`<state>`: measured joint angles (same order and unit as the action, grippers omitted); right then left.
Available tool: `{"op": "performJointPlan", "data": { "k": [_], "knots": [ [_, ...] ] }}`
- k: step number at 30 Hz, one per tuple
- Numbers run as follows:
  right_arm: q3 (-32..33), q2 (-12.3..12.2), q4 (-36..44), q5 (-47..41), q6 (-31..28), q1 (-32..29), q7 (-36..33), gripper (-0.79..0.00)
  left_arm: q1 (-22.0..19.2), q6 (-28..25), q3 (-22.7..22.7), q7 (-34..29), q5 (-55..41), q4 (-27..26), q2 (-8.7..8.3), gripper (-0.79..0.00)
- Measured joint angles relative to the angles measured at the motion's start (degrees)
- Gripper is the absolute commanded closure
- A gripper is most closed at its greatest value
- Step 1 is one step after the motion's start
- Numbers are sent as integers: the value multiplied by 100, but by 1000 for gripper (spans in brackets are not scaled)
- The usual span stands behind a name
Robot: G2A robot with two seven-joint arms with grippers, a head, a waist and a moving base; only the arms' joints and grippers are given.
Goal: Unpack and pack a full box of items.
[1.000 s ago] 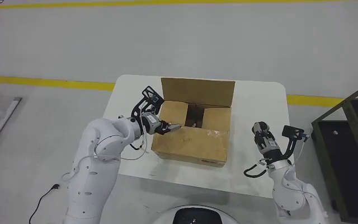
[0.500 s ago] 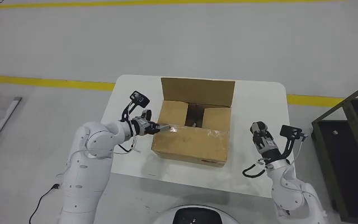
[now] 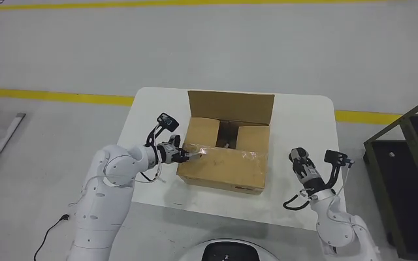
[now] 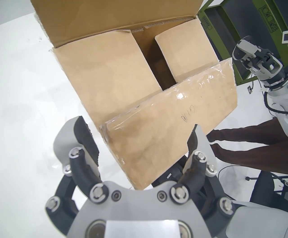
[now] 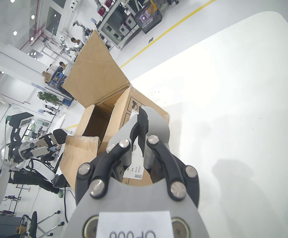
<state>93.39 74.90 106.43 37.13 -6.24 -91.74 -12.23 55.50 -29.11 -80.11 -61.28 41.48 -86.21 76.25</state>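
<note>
1. A cardboard box (image 3: 225, 163) (image 4: 108, 74) (image 5: 94, 74) is seen standing on the white table (image 3: 300, 117) (image 4: 22, 90) (image 5: 225, 90), near its middle.
2. The far flap (image 3: 230, 106) (image 4: 112, 18) is held upright, and the two side flaps (image 3: 202, 130) (image 3: 253, 137) are folded inward over the top.
3. A dark gap (image 3: 227, 134) is left between the side flaps. What lies inside cannot be made out.
4. The near flap (image 3: 225, 154) (image 4: 175, 126) is covered with clear tape and is seen overlapping the near ends of the side flaps. Its exact tilt cannot be judged.
5. The left gripper (image 3: 189, 154) (image 4: 139, 126) (image 5: 50, 138) is placed at the left end of the near flap, at the box's near left corner.
6. Its fingers (image 4: 83, 135) are spread wide apart, and the flap's end is seen between them. Nothing is clamped, and whether either finger touches the cardboard cannot be told.
7. The right gripper (image 3: 297, 156) (image 5: 141, 112) (image 4: 241, 48) is held above the table to the right of the box, well apart from it.
8. Its fingers (image 5: 144, 126) are pressed together at the tips, and nothing is held between them.
</note>
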Motion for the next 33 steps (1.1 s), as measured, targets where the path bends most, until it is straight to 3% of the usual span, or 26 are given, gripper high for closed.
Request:
{"op": "performJointPlan", "data": {
  "k": [20,33],
  "knots": [
    [-359,-20,-319,136,-92,23,-110,0,-90,9,332,64,-306,25,-163,-785],
    [-542,-19,-272,122,45,107,-44,0,-214,-414,163,-597,-2081,-217,-340,-785]
  ]
}}
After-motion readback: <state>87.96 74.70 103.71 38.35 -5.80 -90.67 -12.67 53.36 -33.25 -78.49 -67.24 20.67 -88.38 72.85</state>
